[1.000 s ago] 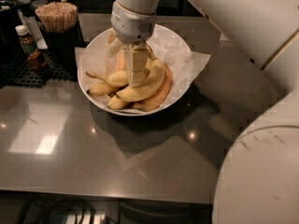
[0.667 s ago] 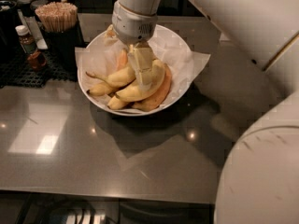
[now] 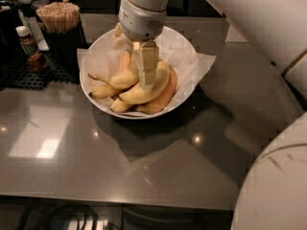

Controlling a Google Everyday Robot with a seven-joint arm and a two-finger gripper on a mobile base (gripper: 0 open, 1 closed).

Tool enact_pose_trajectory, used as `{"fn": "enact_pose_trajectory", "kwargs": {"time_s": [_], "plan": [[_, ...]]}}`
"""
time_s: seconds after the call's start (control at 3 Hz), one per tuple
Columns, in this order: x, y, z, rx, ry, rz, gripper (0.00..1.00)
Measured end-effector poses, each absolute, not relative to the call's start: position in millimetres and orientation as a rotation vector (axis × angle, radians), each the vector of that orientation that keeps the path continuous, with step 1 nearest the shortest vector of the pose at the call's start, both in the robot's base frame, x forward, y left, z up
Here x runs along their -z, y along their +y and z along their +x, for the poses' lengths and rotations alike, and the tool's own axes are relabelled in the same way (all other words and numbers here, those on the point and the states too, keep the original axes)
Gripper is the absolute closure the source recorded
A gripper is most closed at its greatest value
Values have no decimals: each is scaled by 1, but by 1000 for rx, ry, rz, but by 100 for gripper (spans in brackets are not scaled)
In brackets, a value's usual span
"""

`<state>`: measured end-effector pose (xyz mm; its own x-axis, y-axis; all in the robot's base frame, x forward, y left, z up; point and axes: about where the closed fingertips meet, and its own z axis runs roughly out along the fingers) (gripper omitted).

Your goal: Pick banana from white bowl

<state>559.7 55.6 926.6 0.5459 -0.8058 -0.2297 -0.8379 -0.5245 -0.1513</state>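
1. As there was only the one camera view, we took everything from it: the gripper (image 3: 146, 74) hung straight down from its pale wrist into the bowl (image 3: 93, 99), its tip down among the bananas (image 3: 139, 94).
2. We could not tell whether the gripper was released or clenched; its tip sat on or against the top banana, but we saw no clear grasp.
3. The bananas lay heaped in the middle of the bowl on crinkled paper (image 3: 201, 63), which spilled over the rim at the right. The bowl stood on the dark counter (image 3: 144, 171), just beside the cup of sticks (image 3: 58, 18), with a small bottle (image 3: 29, 44) further left.
4. We judged a banana to be light but soft, easily bruised by a hard squeeze. Its curved, smooth skin could roll or slip out of a narrow grip.
5. We thought the best hold was across the thick middle of the top banana, square to its length, not at the tapered ends or the stem.
6. We reckoned the neighbours leaning on it, and the loose paper, might drag along on a lift.
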Motion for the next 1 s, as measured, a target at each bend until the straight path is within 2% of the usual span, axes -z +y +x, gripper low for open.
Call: {"fn": "enact_pose_trajectory", "kwargs": {"time_s": [0.33, 1.0], "plan": [[-944, 57, 567, -146, 1404, -2567, 19], [-967, 94, 627, -64, 1316, -2552, 17]]}}
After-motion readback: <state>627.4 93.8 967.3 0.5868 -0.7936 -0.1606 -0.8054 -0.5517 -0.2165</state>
